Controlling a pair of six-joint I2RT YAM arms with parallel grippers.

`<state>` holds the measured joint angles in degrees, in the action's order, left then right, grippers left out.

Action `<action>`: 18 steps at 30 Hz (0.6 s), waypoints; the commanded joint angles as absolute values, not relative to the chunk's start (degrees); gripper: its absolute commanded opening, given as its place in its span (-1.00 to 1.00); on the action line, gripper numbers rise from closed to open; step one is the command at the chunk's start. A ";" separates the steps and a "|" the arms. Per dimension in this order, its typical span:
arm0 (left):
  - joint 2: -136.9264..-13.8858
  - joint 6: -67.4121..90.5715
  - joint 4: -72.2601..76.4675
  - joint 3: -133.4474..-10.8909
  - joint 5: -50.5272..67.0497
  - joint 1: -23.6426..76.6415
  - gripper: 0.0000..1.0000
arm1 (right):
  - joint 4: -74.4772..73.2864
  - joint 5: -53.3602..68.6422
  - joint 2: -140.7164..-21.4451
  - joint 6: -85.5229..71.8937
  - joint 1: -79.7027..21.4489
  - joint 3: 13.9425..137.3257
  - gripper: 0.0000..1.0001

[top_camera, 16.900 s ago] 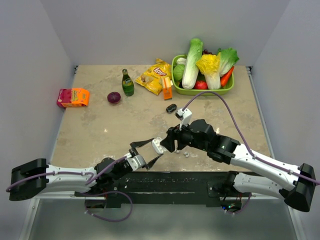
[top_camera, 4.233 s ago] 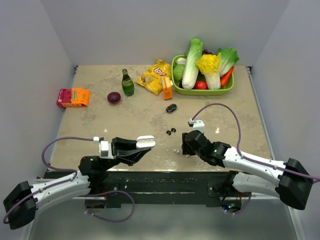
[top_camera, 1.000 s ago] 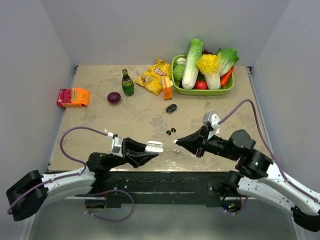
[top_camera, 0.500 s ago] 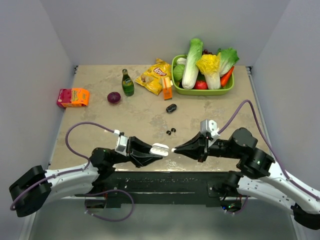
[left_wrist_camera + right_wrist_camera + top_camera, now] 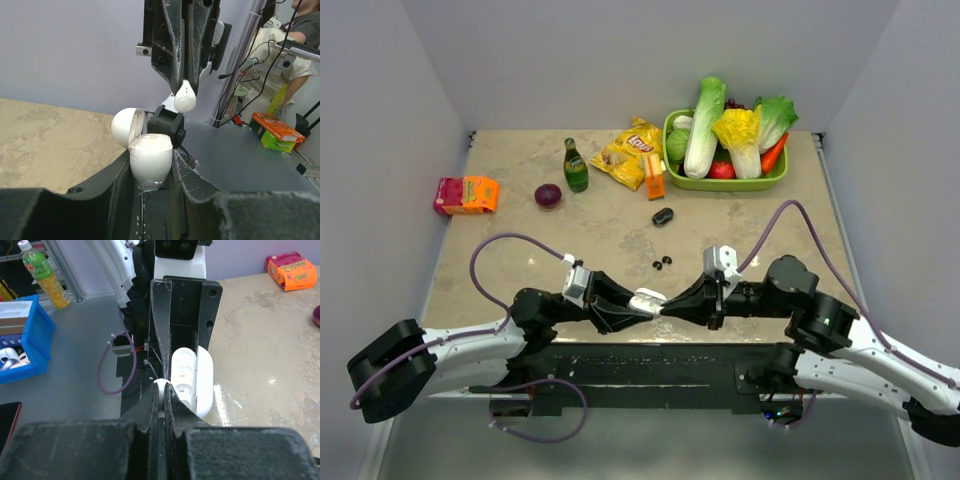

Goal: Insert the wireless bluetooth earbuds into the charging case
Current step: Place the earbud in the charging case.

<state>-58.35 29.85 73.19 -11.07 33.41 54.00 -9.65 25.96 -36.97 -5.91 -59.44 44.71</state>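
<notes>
The white charging case (image 5: 648, 299) is held with its lid open above the table's near edge, and my left gripper (image 5: 638, 304) is shut on its body. In the left wrist view the case (image 5: 150, 157) sits between my fingers with the lid (image 5: 125, 127) folded back. A white earbud (image 5: 184, 98) hangs just above it, pinched in my right gripper (image 5: 183, 87). The right wrist view shows that earbud (image 5: 161, 386) in the shut right gripper (image 5: 163, 395), beside the case's empty sockets (image 5: 184, 375). Two black earbuds (image 5: 662, 263) lie on the table behind.
A small black case (image 5: 663, 215) lies mid-table. Farther back stand a green bottle (image 5: 575, 165), a purple onion (image 5: 548, 195), a chips bag (image 5: 630, 150), an orange pack (image 5: 654, 178) and a green basket (image 5: 725, 183) of vegetables. A pink-orange box (image 5: 467, 194) sits at the left.
Both arms have closed in on each other: the left carried the case rightward, the right brought the white earbud leftward, and the earbud now sits right at the open case.
</notes>
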 commanded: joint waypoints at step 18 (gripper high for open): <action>-55.99 31.82 82.44 -13.01 35.07 53.61 -1.00 | -10.20 14.50 -38.93 -4.92 -63.02 47.20 -1.00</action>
